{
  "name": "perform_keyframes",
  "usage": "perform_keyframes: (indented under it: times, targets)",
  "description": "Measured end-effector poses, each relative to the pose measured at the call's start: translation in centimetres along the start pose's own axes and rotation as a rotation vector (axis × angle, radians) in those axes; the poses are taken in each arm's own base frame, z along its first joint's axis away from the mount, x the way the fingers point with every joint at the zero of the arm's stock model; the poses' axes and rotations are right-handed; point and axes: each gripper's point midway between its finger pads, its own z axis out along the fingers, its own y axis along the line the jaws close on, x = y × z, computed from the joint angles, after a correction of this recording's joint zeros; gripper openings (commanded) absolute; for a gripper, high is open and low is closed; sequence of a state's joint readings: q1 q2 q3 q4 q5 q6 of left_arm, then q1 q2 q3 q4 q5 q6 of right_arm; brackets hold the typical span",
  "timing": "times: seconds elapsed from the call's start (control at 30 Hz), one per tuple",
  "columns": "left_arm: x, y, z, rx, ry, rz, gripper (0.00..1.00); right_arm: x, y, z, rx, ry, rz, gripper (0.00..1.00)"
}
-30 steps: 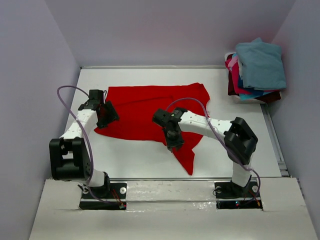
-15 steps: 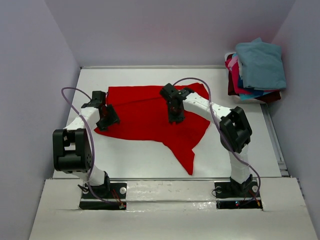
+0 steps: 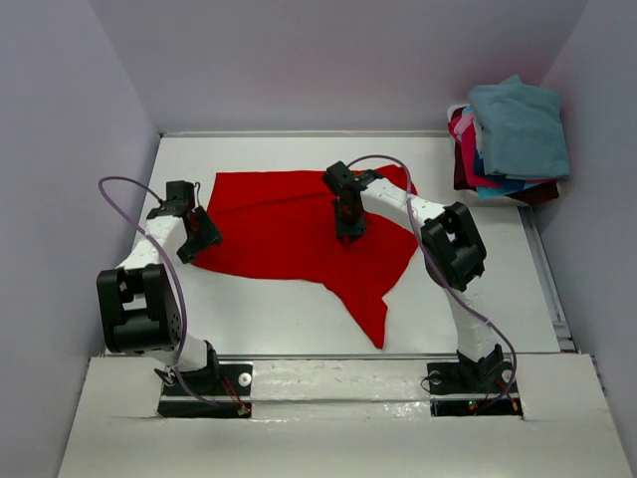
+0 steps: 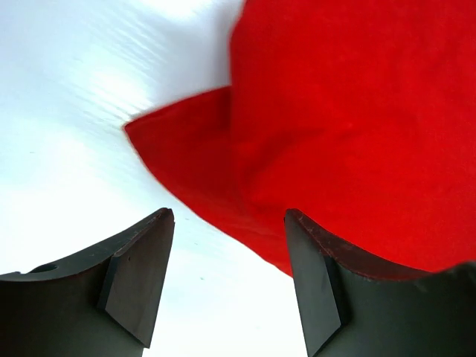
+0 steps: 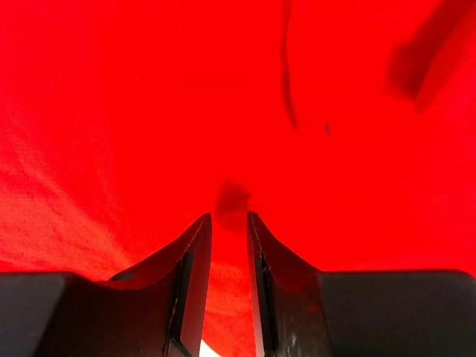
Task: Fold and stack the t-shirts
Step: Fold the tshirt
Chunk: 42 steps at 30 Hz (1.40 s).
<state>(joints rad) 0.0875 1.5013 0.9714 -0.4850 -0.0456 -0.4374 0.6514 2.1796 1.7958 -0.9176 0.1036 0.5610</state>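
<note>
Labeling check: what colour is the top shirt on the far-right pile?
Top shirt is teal-blue; best in top external view.

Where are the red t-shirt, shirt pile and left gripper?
red t-shirt (image 3: 279, 234), top view, middle of cloth.
shirt pile (image 3: 520, 127), top view, teal top shirt.
left gripper (image 4: 228, 223), left wrist view, between fingertips.

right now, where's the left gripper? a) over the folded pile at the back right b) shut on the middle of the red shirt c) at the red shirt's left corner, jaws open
c: the left gripper is open at the left corner of the red shirt, with bare table beside it.
</note>
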Motion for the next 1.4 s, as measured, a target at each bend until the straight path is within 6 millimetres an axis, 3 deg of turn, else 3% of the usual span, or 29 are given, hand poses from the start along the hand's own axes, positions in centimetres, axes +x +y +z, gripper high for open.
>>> perform_keyframes:
  times: [0.27,0.4,0.67,0.87,1.2,1.4]
  targets:
    - [-1.6,2.9,0.0,-0.060,-0.034,-0.065,0.73,-0.4,-0.2,0.7,-0.023,0.015,0.005,0.31]
    - [-2.4,3.2,0.8,-0.050,-0.037,-0.076,0.73,-0.3,-0.1,0.7,-0.032,0.021,-0.002,0.31]
    - [-3.1,1.4,3.6,0.016,0.012,-0.061,0.72,-0.4,-0.2,0.8,-0.044,0.029,-0.006,0.31]
    - [-2.6,0.5,5.1,0.060,0.054,-0.050,0.72,-0.9,-0.5,0.9,-0.052,0.024,0.002,0.31]
    - [-2.9,-0.6,5.2,0.124,0.037,-0.062,0.72,-0.8,-0.8,1.9,-0.052,0.037,0.007,0.31]
    - [-0.2,0.3,3.8,0.115,0.065,-0.107,0.72,-1.0,-1.0,1.9,-0.057,0.040,0.015,0.31]
